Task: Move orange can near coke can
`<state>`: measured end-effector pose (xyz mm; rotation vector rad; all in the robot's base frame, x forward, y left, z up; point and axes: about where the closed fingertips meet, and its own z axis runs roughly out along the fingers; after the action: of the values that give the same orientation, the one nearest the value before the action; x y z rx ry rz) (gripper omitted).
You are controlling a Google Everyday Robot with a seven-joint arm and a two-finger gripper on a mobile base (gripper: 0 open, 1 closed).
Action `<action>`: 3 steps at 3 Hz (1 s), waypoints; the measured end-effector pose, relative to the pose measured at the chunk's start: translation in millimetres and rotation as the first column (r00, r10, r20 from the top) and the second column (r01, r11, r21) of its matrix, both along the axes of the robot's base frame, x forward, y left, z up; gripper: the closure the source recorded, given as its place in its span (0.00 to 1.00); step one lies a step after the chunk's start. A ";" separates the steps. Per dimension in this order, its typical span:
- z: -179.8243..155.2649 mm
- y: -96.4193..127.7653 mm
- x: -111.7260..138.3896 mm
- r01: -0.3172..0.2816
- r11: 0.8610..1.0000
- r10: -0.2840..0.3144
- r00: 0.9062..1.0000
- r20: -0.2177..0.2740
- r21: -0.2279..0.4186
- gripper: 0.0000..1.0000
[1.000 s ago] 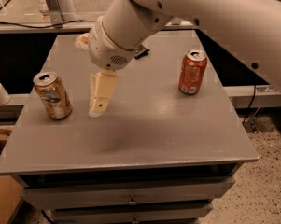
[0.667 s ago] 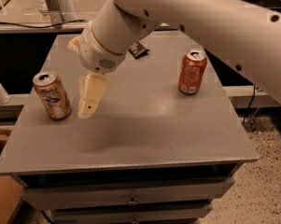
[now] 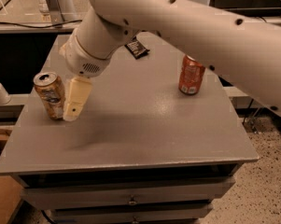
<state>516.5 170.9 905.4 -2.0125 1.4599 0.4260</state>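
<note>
The orange can [image 3: 50,95], pale gold with a whitish and dark picture and a silver top, stands upright near the left edge of the grey table [image 3: 144,134]. The coke can [image 3: 191,74], deep red-orange, stands upright at the right side of the table, far from the orange can. My gripper [image 3: 74,104] hangs from the white arm with one cream finger [image 3: 77,99] showing, right beside the orange can's right side, close to or touching it. The other finger is hidden.
A small dark packet [image 3: 136,48] lies at the back middle of the table. The big white arm [image 3: 186,27] spans the upper view above the table. Drawers [image 3: 130,199] sit below the front edge. A cardboard box [image 3: 2,199] is at the lower left.
My gripper has moved left across the table toward the orange can and now sits right beside it. Both cans stand where they were.
</note>
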 end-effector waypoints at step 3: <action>-12.1 43.5 8.9 0.044 0.999 -0.042 0.993 -0.112 0.010 0.16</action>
<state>525.3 214.4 893.4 -1.9716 1.5609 0.5351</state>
